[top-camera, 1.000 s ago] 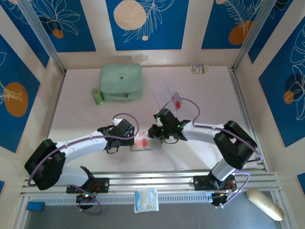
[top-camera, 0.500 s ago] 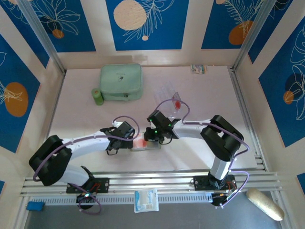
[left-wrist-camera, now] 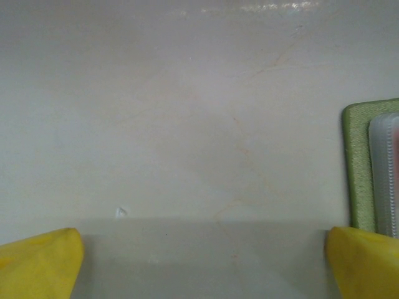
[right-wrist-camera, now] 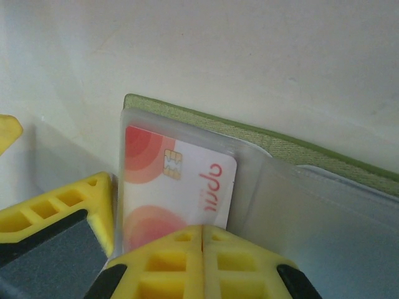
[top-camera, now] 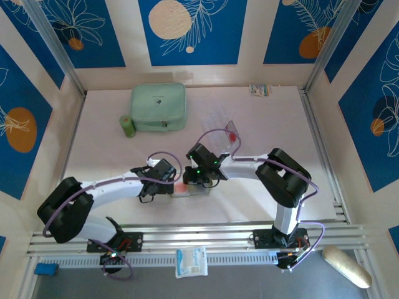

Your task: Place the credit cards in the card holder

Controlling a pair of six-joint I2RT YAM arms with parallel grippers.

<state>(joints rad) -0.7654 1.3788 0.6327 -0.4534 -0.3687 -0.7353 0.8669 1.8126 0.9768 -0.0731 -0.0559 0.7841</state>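
Table (top-camera: 106, 149): open room 12, 3 o'clock of card holder (top-camera: 198, 190); mint case (top-camera: 159, 107) far at 11. Credit cards (top-camera: 230, 129) at 1; one in holder's pocket. Left gripper (left-wrist-camera: 202, 249) wide open, empty, beside holder edge. Right gripper (top-camera: 190, 182) over card, nearly shut.

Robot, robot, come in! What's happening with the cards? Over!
Left gripper open, jaws beside card holder. Right gripper at holder, jaws nearly shut. One credit card in clear pocket. Spare cards farther back, nothing blocking.
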